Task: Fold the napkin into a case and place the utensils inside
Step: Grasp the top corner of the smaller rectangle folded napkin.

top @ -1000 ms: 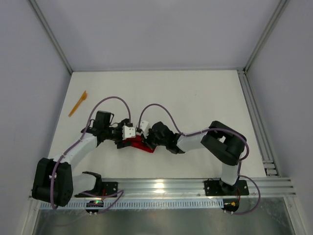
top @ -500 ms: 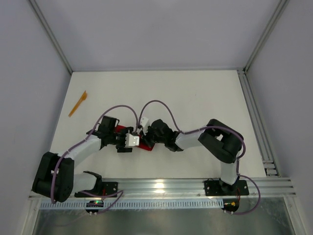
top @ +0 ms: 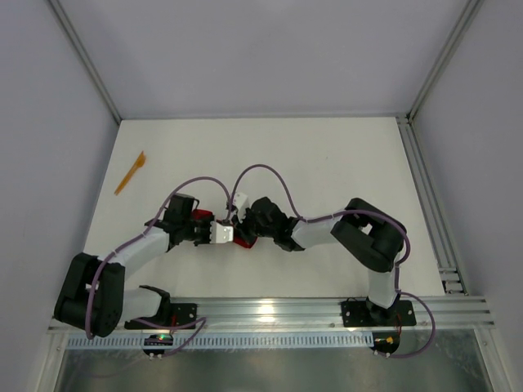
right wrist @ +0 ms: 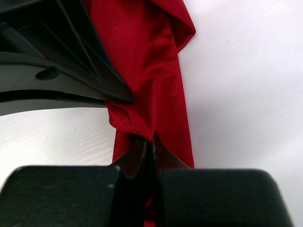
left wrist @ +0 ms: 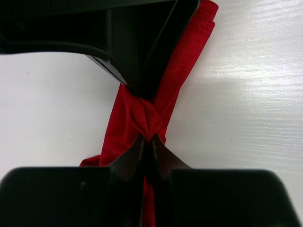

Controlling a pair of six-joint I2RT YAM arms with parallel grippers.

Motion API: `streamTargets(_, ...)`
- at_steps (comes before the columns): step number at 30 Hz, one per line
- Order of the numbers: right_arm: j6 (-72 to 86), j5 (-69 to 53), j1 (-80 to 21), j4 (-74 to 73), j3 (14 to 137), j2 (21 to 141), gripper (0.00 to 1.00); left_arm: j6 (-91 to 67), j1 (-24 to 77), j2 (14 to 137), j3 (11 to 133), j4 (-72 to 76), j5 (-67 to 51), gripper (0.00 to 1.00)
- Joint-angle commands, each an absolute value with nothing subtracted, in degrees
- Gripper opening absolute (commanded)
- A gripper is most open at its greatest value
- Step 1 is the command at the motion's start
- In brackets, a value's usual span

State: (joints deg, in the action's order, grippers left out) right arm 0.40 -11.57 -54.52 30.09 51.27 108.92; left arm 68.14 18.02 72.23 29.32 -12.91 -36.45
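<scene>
Cutlery is represented by one orange utensil (top: 131,172) lying far left on the table (top: 327,163), well apart from everything else. At centre the red napkin (left wrist: 184,56) is pinched by the left gripper (left wrist: 147,140) and the right gripper (right wrist: 150,140), both clenched on one bunched ridge. Limp, light cloth is judged to need corner grips.

White bench (top: 327,163), wood-grain surface, bare across the far half. Aluminium rail (top: 270,309) along near edge; perforated strip (top: 286,336) beneath it, small green light (top: 162,335) lit near its left end. Slotted track (top: 429,212) along right edge. Grey walls (top: 261,49) on three sides.
</scene>
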Motion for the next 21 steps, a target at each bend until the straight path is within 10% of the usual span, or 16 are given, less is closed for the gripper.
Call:
streamTargets(1, 2.02, -10.46, -54.49, 32.61, 53.79, 108.63, 0.03, 66.01, 18.19, 70.93, 29.62, -11.25, -38.32, 0.00)
streamTargets(8, 4.74, -7.47, -54.49, 32.34, 53.79, 107.23, 0.15, 68.11, 18.19, 70.66, 29.79, -13.62, -38.49, 0.01)
streamTargets(9, 4.66, -6.95, -54.49, 32.34, 53.96, 107.14, 0.07, 68.64, 18.19, 70.66, 30.06, -15.45, -39.19, 0.11)
streamTargets(10, 4.66, -6.68, -54.49, 32.00, 54.40, 107.23, 0.03, 68.29, 18.19, 70.66, 31.02, -16.60, -39.98, 0.47)
streamTargets(11, 4.66, -6.42, -54.41, 31.82, 54.58, 107.31, 0.03, 66.90, 18.19, 70.58, 31.72, -17.74, -40.69, 0.54)
streamTargets(21, 11.60, -5.01, -54.49, 29.71, 57.83, 109.59, 0.03, 42.36, 18.19, 69.52, 37.18, -13.35, -39.72, 0.57)
